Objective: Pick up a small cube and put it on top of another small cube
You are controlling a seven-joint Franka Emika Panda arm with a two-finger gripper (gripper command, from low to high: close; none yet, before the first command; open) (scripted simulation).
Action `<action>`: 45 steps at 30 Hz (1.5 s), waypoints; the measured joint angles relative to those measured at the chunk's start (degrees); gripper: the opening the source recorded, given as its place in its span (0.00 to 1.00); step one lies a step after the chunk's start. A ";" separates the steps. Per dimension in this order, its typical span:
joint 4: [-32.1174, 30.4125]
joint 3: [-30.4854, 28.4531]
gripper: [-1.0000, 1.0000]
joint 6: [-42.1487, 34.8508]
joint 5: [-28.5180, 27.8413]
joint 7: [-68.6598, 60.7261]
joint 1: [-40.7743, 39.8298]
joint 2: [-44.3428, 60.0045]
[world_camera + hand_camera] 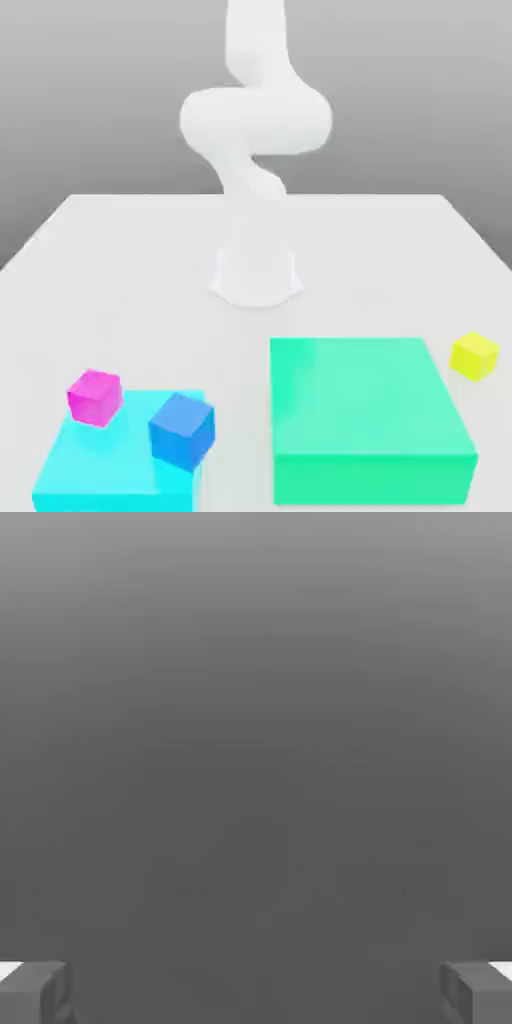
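Looking across the white table in the exterior view, I find the small yellow cube sitting alone on the bare surface at the exterior view's right, just beside the big green block but apart from it. Its hue reads fairly bright from here, so I can't swear to the exact shade. Over at the exterior view's left a magenta cube and a blue cube both rest on a flat cyan slab, the magenta one near the slab's far corner and the blue one near its edge toward the green block.

The yellow cube looks rigid, flat-faced and light, I'd judge, and nothing crowds it, so two opposite vertical faces are free for a pinch. It sits slightly turned, so the fingers would want to line up with a pair of faces rather than the corners. A smooth little block like that could slip or twist if caught off centre.

The white arm rises from its base at the middle of the table, folded in an S-bend well back from all the blocks.

In the hand view, the gripper shows two grey fingertips standing far apart at opposite edges, spread wide with nothing between them, against plain grey background.
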 joint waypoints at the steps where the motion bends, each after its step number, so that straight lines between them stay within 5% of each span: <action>1: 0.49 0.52 0.50 0.39 -0.06 -0.15 0.44 2.25; 19: 8.74 10.52 0.50 6.65 -5.28 0.28 8.28 39.83; 37: 17.29 11.17 0.50 16.30 -14.38 3.82 20.47 77.61; 38: 17.60 10.82 0.00 17.16 -14.73 4.06 20.76 78.81; 45: 17.56 10.84 0.00 17.06 -14.52 3.89 20.79 78.68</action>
